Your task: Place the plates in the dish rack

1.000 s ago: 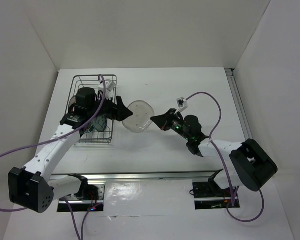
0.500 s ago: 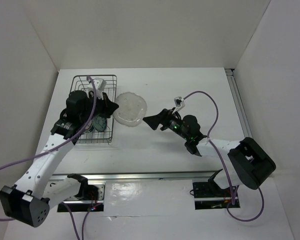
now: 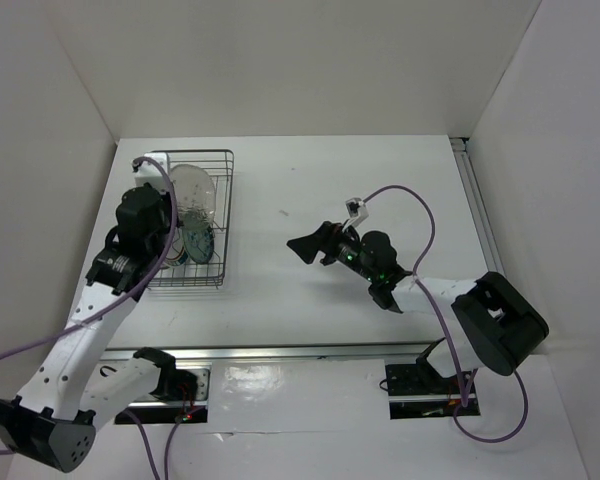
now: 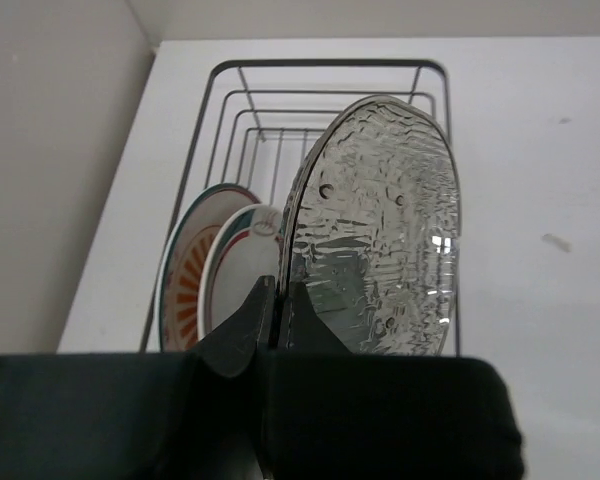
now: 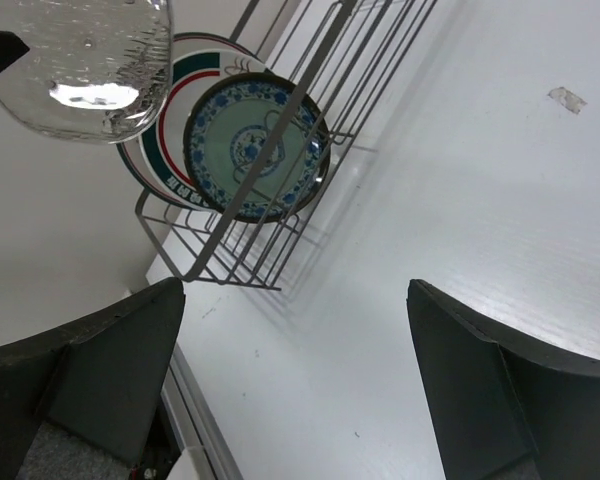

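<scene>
Three plates already stand on edge in the dark wire dish rack (image 4: 330, 65) at the far left of the tabletop (image 3: 360, 180): an orange sunburst plate (image 4: 180, 290), a white ringed plate (image 4: 235, 285) and a teal patterned plate (image 5: 255, 145). The left pincer (image 4: 277, 300) is clamped on the rim of a clear, pebbled glass plate (image 4: 380, 230), held upright over the rack. Seating it looks like the last step. The right pincer (image 5: 295, 350) hangs with its fingers apart over the white tabletop.
</scene>
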Action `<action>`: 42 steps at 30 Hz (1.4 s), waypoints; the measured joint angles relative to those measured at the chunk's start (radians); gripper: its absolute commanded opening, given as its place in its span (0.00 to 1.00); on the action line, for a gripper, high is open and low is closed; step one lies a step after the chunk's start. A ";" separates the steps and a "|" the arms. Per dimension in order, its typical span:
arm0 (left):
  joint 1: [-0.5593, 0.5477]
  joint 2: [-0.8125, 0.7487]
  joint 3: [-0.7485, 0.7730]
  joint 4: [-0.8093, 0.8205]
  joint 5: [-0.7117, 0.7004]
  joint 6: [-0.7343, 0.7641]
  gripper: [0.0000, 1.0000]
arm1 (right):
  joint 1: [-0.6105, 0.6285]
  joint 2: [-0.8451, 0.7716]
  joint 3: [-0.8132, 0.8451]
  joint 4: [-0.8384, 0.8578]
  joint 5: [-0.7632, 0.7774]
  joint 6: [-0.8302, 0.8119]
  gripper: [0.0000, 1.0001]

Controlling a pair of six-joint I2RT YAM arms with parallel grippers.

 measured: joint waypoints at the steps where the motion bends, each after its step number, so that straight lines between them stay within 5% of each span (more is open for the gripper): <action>1: 0.000 0.015 0.010 -0.016 -0.020 0.004 0.00 | 0.000 0.000 -0.004 0.000 -0.001 -0.002 0.99; 17: -0.002 0.236 0.241 -0.254 -0.124 0.023 0.00 | -0.107 -0.008 -0.068 -0.045 -0.081 -0.040 0.99; 27: -0.005 0.357 0.257 -0.312 -0.103 0.025 0.00 | -0.229 0.034 -0.114 0.025 -0.201 -0.005 0.99; 42: -0.025 0.377 0.273 -0.307 -0.156 0.075 0.00 | -0.255 0.048 -0.120 0.058 -0.263 0.012 0.99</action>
